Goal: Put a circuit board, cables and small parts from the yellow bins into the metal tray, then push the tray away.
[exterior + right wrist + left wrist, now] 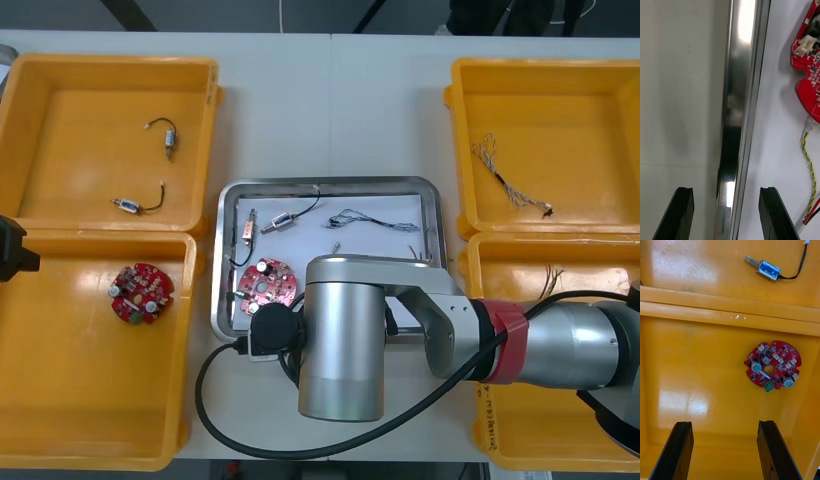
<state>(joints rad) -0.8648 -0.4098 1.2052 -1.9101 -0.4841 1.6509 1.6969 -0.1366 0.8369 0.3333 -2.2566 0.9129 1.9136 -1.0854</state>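
A light worktop [330, 110] carries four yellow bins [100, 68] with a metal tray [330, 184] between them. The tray holds a red circuit board [265, 282], small metal parts [282, 221] and a twisted cable [370, 220]. A second board [140, 293] lies in the near left bin, below the left tool [724, 423], which is open and empty. The right tool [725, 191], also open and gripping nothing, straddles the tray's rim, its arm covering the tray's near edge.

text: none legible | labels, numbers, signs: none legible
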